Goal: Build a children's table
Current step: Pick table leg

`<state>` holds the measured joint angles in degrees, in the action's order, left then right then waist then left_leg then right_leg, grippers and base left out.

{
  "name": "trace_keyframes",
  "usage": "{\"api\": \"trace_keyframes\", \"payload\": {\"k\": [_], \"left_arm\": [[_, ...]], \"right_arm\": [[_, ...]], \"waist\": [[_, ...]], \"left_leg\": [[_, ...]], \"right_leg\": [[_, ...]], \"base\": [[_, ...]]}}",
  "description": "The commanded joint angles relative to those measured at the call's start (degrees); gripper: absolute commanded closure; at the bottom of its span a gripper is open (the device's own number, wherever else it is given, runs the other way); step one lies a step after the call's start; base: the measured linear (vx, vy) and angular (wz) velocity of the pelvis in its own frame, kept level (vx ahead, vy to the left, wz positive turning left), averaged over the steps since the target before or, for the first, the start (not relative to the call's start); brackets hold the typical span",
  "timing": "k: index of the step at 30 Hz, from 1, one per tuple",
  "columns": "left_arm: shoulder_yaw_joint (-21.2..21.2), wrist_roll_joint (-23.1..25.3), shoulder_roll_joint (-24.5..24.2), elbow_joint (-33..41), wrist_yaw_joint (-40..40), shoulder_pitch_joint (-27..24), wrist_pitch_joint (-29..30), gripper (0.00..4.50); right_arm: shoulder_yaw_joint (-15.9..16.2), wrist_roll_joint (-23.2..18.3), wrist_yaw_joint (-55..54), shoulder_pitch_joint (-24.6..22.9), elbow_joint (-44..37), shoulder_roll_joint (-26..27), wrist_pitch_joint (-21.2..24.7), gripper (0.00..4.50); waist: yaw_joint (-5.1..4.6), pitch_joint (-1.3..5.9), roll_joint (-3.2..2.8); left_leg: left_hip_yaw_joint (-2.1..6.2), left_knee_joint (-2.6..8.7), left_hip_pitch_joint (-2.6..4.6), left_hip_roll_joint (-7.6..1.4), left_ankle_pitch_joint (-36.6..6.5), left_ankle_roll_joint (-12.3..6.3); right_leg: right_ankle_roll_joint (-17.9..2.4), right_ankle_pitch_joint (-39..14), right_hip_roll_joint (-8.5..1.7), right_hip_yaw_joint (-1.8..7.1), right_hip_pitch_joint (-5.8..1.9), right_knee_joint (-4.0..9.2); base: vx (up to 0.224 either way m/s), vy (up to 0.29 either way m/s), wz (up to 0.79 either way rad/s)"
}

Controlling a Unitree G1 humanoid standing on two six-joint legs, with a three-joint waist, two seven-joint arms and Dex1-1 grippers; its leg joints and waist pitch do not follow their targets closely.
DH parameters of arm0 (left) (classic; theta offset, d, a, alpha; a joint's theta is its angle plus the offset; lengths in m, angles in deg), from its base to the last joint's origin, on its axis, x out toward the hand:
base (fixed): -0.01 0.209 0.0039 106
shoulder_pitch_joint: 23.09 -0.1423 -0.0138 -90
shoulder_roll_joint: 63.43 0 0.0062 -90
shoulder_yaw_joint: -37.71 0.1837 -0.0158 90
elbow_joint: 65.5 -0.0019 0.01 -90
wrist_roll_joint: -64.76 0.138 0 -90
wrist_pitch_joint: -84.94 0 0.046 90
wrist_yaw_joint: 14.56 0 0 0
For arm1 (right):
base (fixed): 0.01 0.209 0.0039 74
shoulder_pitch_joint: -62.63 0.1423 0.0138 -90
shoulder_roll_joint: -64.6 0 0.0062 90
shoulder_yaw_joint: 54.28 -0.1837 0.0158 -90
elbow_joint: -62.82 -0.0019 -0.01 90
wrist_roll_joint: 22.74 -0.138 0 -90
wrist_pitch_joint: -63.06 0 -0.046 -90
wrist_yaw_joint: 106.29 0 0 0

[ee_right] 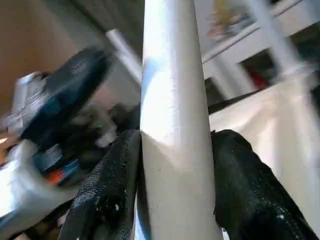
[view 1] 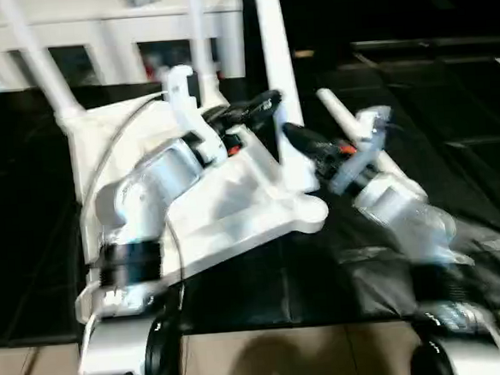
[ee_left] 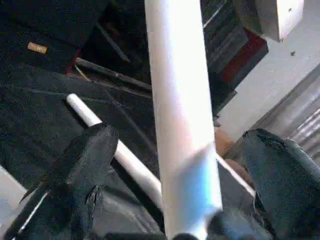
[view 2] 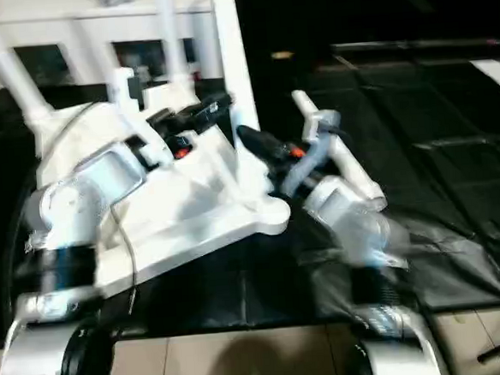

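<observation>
Tabletop (view 1: 233, 197) lies underside up on the dark floor mat (view 1: 450, 105), in front of the white cabinet (view 1: 102, 35). Legs stand seated in its far sockets: one at the far-left corner (view 1: 40, 69), another further along the far side (view 1: 197, 37). A further leg (view 1: 275, 74) is held upright at the near-right corner of the tabletop, and both arms are on it. Right gripper (ee_right: 175, 170) is pinching this leg, its two black pads pressed flat against either side of the tube. Left gripper (ee_left: 175, 175) straddles the same leg with fingers (ee_left: 85, 165) spread and visibly clear of the tube on both sides, so it has no grasp yet. One last leg (view 1: 358, 133) lies loose on the mat just right of the tabletop, partly behind the right forearm. Step in hand, as judged: passing the held leg from the right gripper to the left; whether the leg is home in its corner socket cannot be told, as the socket joint is blurred. Next move calls for the left gripper to close on the leg, then the right gripper to let go. Risk: sideways load could tip the tabletop.
</observation>
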<state>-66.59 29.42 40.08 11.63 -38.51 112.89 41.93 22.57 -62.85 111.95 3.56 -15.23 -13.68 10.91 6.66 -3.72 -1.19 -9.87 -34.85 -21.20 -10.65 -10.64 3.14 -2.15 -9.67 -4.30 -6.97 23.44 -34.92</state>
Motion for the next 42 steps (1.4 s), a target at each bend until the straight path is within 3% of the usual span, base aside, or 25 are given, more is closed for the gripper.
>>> {"api": "trace_keyframes", "payload": {"k": [1, 7, 10, 13, 14, 19, 21, 23, 25, 26, 28, 34, 42], "left_arm": [[0.5, -0.7, 0.6, -1.4, 0.3, 1.3, 2.0, 0.00], [-1.0, -4.7, 1.7, -3.3, -0.7, 2.2, 2.8, 0.00], [-2.8, -9.0, 2.4, -2.7, -5.2, 2.0, 3.4, 0.00], [-4.9, -16.1, 3.3, -0.2, -12.4, 0.7, 6.0, 0.00], [-5.7, -19.2, 3.5, 0.4, -14.8, 0.3, 7.5, 0.00], [-6.7, -24.6, 3.5, -0.1, -19.6, -0.8, 10.4, 0.00], [-6.8, -25.4, 3.5, -0.2, -20.2, -0.8, 10.9, 0.00], [-6.5, -26.4, 2.8, -0.6, -22.8, -1.3, 11.9, 0.35], [-6.3, -26.6, 2.5, -0.7, -23.7, -1.5, 12.3, 0.38], [-6.3, -27.0, 2.4, -0.8, -23.8, -1.5, 12.5, 0.38], [-6.6, -28.6, 2.2, -0.9, -24.4, -1.8, 13.4, 0.77], [-5.9, -30.5, 1.5, -0.9, -27.2, -2.5, 15.6, 1.21], [-4.5, -30.5, 1.0, -0.6, -28.0, -3.2, 15.9, 1.74]], "right_arm": [[1.4, -1.6, 1.2, -1.1, -3.6, -0.2, 2.6, 2.68], [1.8, -5.2, 1.6, -3.4, -8.6, -0.8, 6.7, 2.68], [2.3, -7.3, 3.0, -4.6, -10.7, -1.5, 8.7, 2.68], [2.1, -10.8, 4.9, -5.6, -12.8, -1.6, 11.7, 2.68], [2.2, -12.6, 5.9, -6.1, -13.8, -1.9, 13.5, 2.68], [3.1, -16.2, 8.7, -7.5, -15.3, -2.5, 16.2, 2.68], [3.1, -16.6, 9.1, -7.6, -15.4, -2.5, 16.6, 2.68], [3.6, -17.9, 10.1, -8.0, -16.0, -3.1, 18.0, 2.68], [3.7, -18.3, 10.6, -8.2, -16.2, -3.4, 18.4, 2.68], [3.7, -18.6, 10.8, -8.2, -16.2, -3.6, 18.7, 2.68], [3.6, -19.4, 11.0, -8.4, -16.6, -3.9, 19.3, 2.68], [3.9, -21.0, 11.6, -9.1, -18.0, -4.8, 20.4, 2.68], [4.7, -20.7, 11.5, -9.6, -18.6, -5.6, 20.5, 2.68]], "waist": [[0.26, 4.79, 0.18], [0.41, 4.87, 0.29], [0.60, 4.82, 0.21], [0.73, 4.76, 0.15], [0.94, 4.80, 0.37], [1.16, 4.75, -0.07], [1.26, 4.66, -0.02], [1.53, 4.62, 0.07], [1.67, 4.68, -0.15], [1.70, 4.71, -0.42], [1.62, 4.78, -0.42], [1.59, 4.96, -0.36], [1.59, 4.76, -0.15]], "left_leg": [[0.81, 3.61, 0.19, -2.12, -5.2, -3.19], [0.93, 3.66, 0.15, -2.05, -5.8, -2.50], [0.85, 3.61, 0.06, -1.93, -5.8, -2.50], [0.83, 3.67, 0.13, -2.03, -6.1, -2.45], [0.75, 3.61, 0.04, -1.98, -5.8, -2.69], [0.89, 3.81, 0.26, -2.18, -6.4, -2.57], [0.86, 3.84, 0.38, -2.21, -7.1, -2.23], [0.86, 3.95, 0.43, -2.21, -7.1, -1.90], [0.96, 4.02, 0.49, -2.28, -6.9, -1.43], [1.02, 4.05, 0.50, -2.36, -6.8, -1.30], [1.05, 4.12, 0.70, -2.54, -7.2, -0.93], [0.98, 4.04, 0.37, -2.48, -5.4, -1.31], [1.02, 4.25, 0.52, -2.50, -6.9, -0.53]], "right_leg": [[-5.4, -15.8, -4.31, 3.39, -3.82, 5.07], [-5.4, -15.9, -4.44, 3.35, -4.00, 5.15], [-5.3, -16.5, -4.52, 3.33, -4.03, 5.36], [-6.0, -16.7, -4.63, 3.31, -4.03, 5.38], [-6.4, -16.3, -4.69, 3.36, -4.17, 5.31], [-5.8, -17.5, -4.51, 3.28, -3.97, 5.52], [-5.4, -18.3, -4.52, 3.26, -3.85, 5.75], [-4.6, -19.7, -4.58, 3.28, -3.92, 5.86], [-3.8, -19.7, -4.59, 3.33, -3.91, 5.85], [-3.8, -19.3, -4.61, 3.34, -3.85, 5.81], [-4.4, -18.0, -4.59, 3.34, -3.80, 5.77], [-6.3, -13.4, -4.64, 3.44, -4.16, 5.21], [-4.4, -17.7, -4.72, 3.41, -4.12, 5.77]], "base": [[0.000, 0.000, 0.00], [0.000, 0.000, 0.00], [0.000, 0.000, 0.00], [0.000, 0.000, 0.00], [0.000, 0.000, 0.00], [0.000, 0.000, 0.00], [0.000, 0.000, 0.00], [0.000, 0.000, 0.00], [0.000, 0.000, 0.00], [0.000, 0.000, 0.00], [0.000, 0.000, 0.00], [0.000, 0.000, 0.00], [0.000, 0.000, 0.00]]}}
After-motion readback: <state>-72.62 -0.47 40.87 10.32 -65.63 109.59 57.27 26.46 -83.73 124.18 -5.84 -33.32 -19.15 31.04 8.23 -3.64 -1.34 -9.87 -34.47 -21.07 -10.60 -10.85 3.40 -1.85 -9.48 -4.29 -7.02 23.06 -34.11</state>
